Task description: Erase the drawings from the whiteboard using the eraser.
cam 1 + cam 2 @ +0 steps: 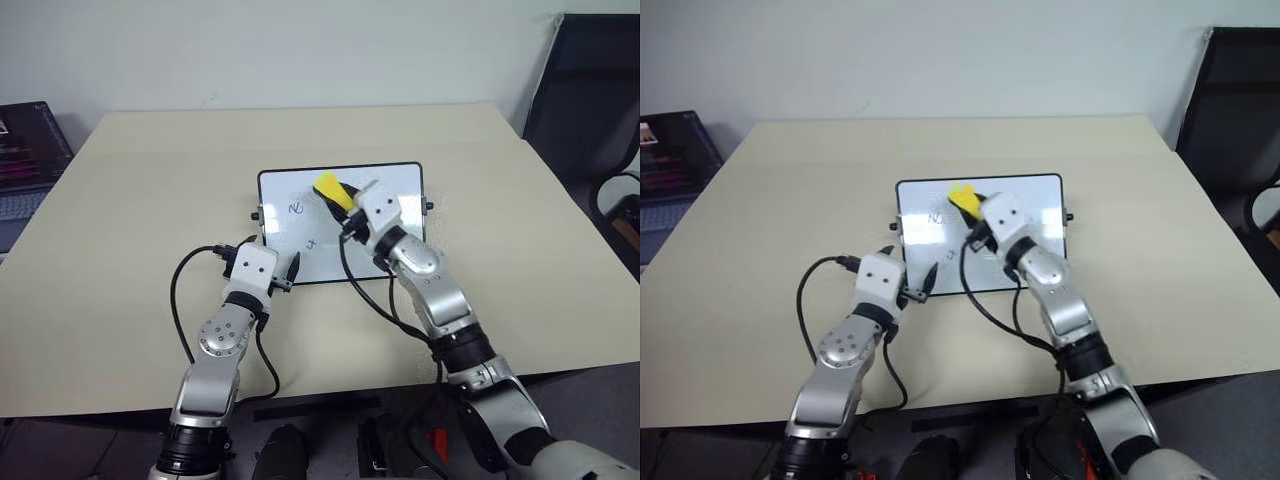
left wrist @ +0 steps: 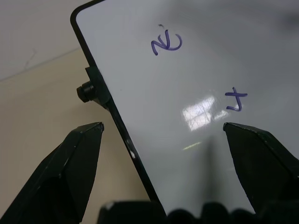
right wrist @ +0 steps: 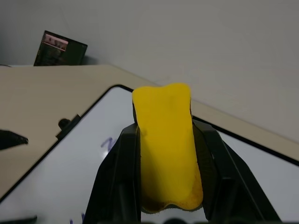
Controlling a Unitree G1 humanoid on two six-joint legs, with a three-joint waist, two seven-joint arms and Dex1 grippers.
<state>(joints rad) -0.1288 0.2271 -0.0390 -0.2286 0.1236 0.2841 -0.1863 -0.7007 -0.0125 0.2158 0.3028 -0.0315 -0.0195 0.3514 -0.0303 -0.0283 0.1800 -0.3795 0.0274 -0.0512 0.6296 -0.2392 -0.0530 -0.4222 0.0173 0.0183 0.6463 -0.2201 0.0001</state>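
The whiteboard (image 1: pixel 400 195) lies flat in the middle of the table. Two small dark drawings show on its left half, one (image 1: pixel 296 208) farther back and one (image 1: pixel 312 243) nearer; the left wrist view has them too (image 2: pixel 166 43) (image 2: pixel 236 100). My right gripper (image 1: pixel 342 203) is shut on the yellow eraser (image 1: pixel 331 190), which hangs over the board's middle, just right of the farther drawing. My left gripper (image 1: pixel 272 256) stands open at the board's near left corner, with the black frame (image 2: pixel 122 128) running between its fingers.
An open laptop (image 1: pixel 25 150) sits beyond the table's left edge. A black chair (image 1: pixel 590 90) stands at the back right. Cables loop from both wrists over the table's near part (image 1: pixel 120 300).
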